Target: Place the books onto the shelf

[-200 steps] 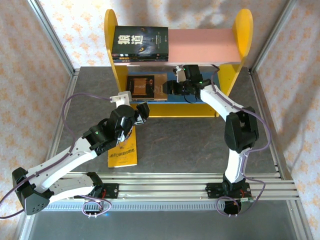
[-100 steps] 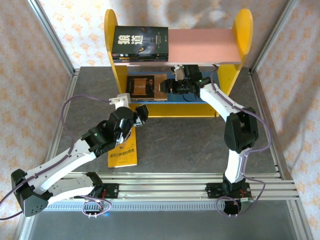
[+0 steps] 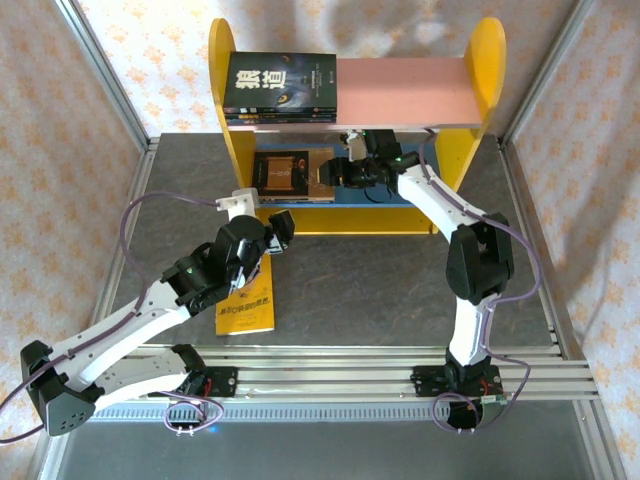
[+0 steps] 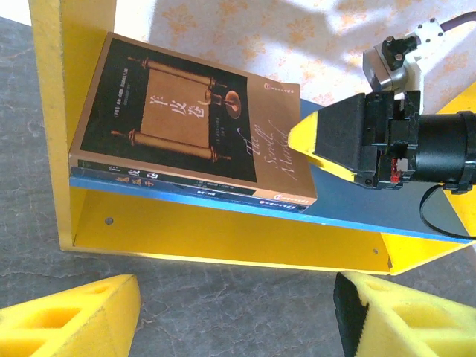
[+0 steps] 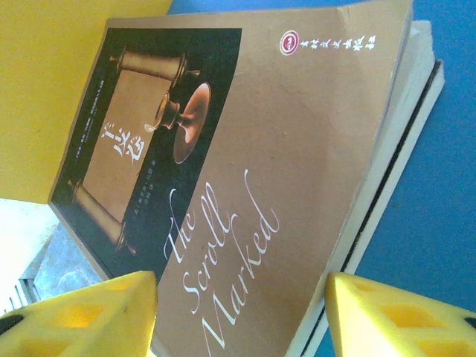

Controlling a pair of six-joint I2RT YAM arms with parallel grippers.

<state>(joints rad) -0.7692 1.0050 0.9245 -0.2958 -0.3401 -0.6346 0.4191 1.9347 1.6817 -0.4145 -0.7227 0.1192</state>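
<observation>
Jaws apart on both arms; right jaws at the brown book (image 5: 245, 171), flat on the lower board (image 5: 439, 223) of the shelf (image 3: 222, 70). On the tabletop (image 3: 370, 280), below and behind left jaws, lies the yellow book (image 3: 250, 310), long axis pointing toward the shelf; left arm nearer.

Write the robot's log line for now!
right fingers open at brown book on blue board | left fingers open facing shelf | yellow book on table

Top view is bright and even, sharp throughout. Soft blotchy shadows on the patterned back wall (image 3: 400, 25). The pink upper board (image 3: 410, 90) shades the brown scroll-cover paperback (image 3: 290, 172). Left wrist: wall washed out. Right wrist: clipped white patch bottom-left, the right gripper's yellow foam pads (image 5: 82, 316) soft, the cover print legible.
</observation>
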